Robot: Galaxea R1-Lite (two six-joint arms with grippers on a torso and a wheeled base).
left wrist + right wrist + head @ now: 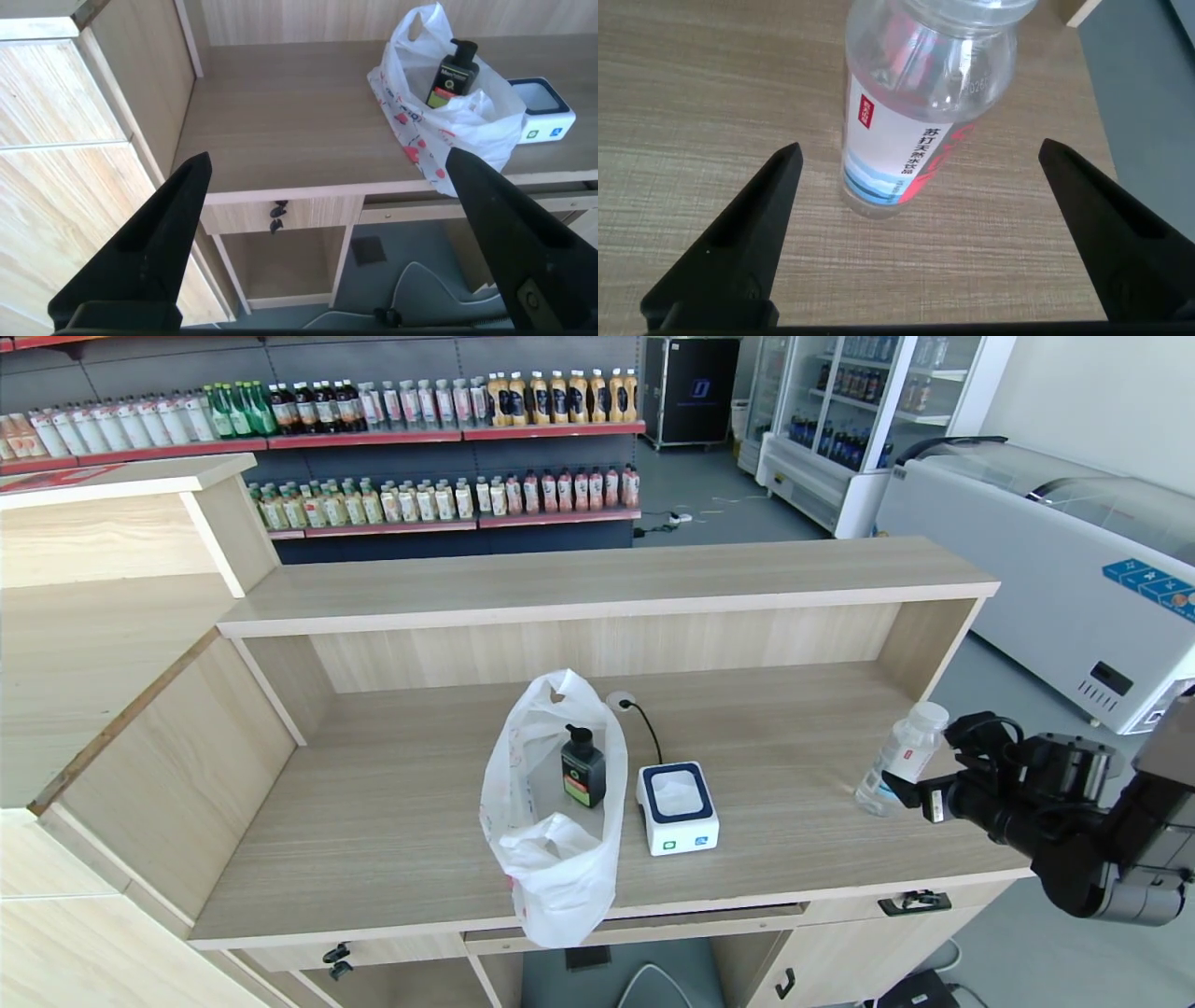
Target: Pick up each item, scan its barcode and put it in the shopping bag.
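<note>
Looks about halfway: pump bottle [583,768] already in the shopping bag [551,868], water bottle [901,758] not yet scanned, standing on the counter [794,737] just before the wide-open, empty right gripper [920,159].

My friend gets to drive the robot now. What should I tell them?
Left gripper: open, empty, off the counter's front left corner.
Right gripper: open, lined up on the water bottle at the counter's right end, not gripping.
Done: black pump bottle stands in the shopping bag.
Left: grab the water bottle, scan it at the scanner beside the bag, then bag it.
</note>
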